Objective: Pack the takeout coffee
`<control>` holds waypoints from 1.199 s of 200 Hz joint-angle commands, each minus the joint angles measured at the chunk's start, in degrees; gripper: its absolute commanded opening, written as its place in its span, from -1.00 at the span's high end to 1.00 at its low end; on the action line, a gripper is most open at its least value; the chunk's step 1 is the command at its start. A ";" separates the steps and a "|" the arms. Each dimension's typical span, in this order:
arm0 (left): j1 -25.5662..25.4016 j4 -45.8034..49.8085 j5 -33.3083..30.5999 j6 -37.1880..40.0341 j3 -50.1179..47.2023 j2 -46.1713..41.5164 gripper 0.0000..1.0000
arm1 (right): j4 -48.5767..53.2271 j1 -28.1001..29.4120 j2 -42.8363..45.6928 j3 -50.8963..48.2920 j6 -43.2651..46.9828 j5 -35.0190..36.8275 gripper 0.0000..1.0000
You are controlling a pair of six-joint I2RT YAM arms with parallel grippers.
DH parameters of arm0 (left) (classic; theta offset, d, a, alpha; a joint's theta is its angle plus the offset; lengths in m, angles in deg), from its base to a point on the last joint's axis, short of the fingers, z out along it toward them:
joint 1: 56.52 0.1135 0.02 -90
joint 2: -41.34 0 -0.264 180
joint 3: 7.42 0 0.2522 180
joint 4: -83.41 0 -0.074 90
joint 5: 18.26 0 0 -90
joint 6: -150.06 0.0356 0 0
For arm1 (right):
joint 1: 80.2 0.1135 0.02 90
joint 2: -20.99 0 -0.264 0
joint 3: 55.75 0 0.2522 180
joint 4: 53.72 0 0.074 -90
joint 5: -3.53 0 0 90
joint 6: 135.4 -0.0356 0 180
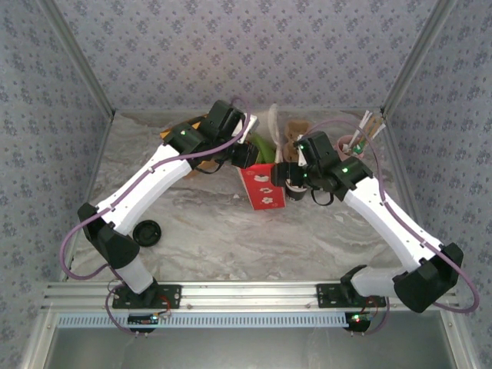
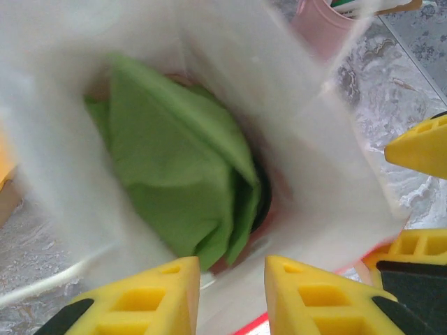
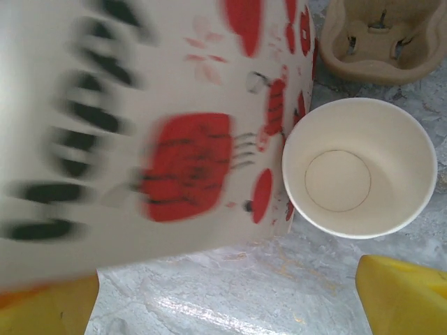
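Takeout coffee cup (image 3: 360, 167) stands upright and open-topped on the marbled table (image 1: 231, 238), centre-right in the right wrist view, just beside the red-and-white paper bag (image 3: 160, 139). Its white inside shows to the bottom.

Nearest the arm bases, lower left of the top view, a black lid (image 1: 146, 232) lies flat, well apart from the bag.

Right gripper (image 3: 227, 300): fingers spread wide at the lower corners of its own view, holding nothing, short of the cup.

Left gripper (image 2: 232, 300): over the bag mouth, fingers slightly apart, the bag's near rim in the gap, no clamping evident. Green cloth (image 2: 181, 167) lies inside the bag.

Beyond, upper right: cardboard cup carrier (image 3: 380, 42), pink cup (image 2: 325, 21).
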 commanded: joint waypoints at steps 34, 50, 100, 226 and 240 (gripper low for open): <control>0.22 -0.08 0.86 -0.13 1.21 0.73 0.38 | 1.54 -0.48 1.63 3.33 -0.02 2.78 -0.94; 0.28 -0.34 0.30 -0.22 1.52 -0.13 0.37 | 1.77 -0.75 2.73 3.06 -0.10 3.38 -0.94; 0.22 0.28 -1.08 -2.22 2.09 -2.15 0.10 | 3.17 -1.50 4.00 4.65 -0.19 2.91 -0.96; 1.34 -2.13 -8.06 -4.79 -3.46 -14.33 -0.81 | 4.78 -4.80 7.90 5.78 -0.02 2.59 -1.00; 2.36 -2.76 -9.74 -5.12 -6.15 -16.48 -0.95 | 4.93 -5.47 8.50 5.35 0.05 2.56 -0.99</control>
